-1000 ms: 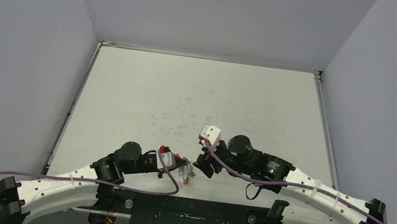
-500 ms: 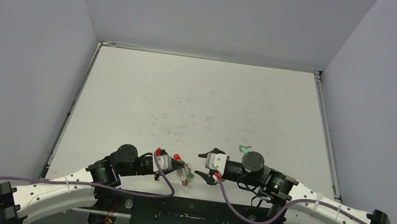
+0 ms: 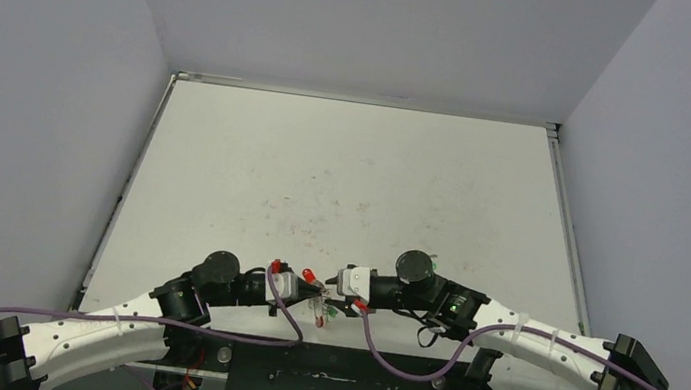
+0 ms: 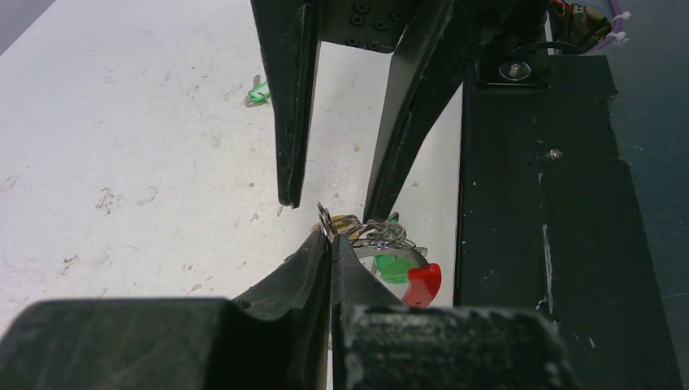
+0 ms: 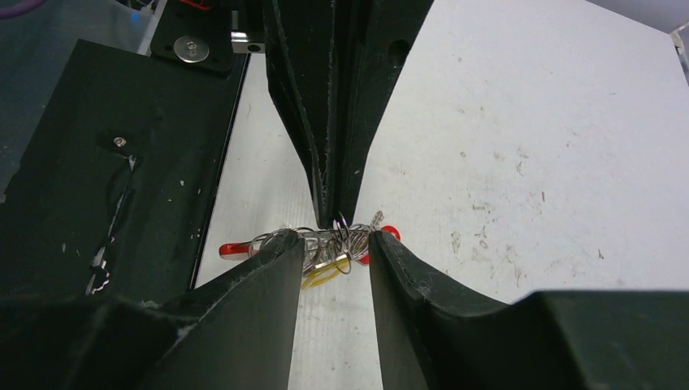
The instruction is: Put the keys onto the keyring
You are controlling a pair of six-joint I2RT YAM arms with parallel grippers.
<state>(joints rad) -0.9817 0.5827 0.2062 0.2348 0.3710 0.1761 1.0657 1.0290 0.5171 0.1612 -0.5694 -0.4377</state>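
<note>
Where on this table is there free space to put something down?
Bare: the far half of the table, from the left wall to the right wall. Crowded: the near edge centre, where the left gripper and right gripper meet at the keyring.

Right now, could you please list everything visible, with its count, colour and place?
keyring: one, silvery wire with a red curved piece, at the table's near edge.
keys: number unclear, green, yellow and red heads, bunched with the ring.
loose key: one, green, on the table, apart from the ring.
table: one, white, scuffed.
base plate: one, black, along the near edge.
cables: two, purple, along the arms.
left gripper: one, black, shut on the keyring.
right gripper: one, black, open, a finger on each side of the ring.
</note>
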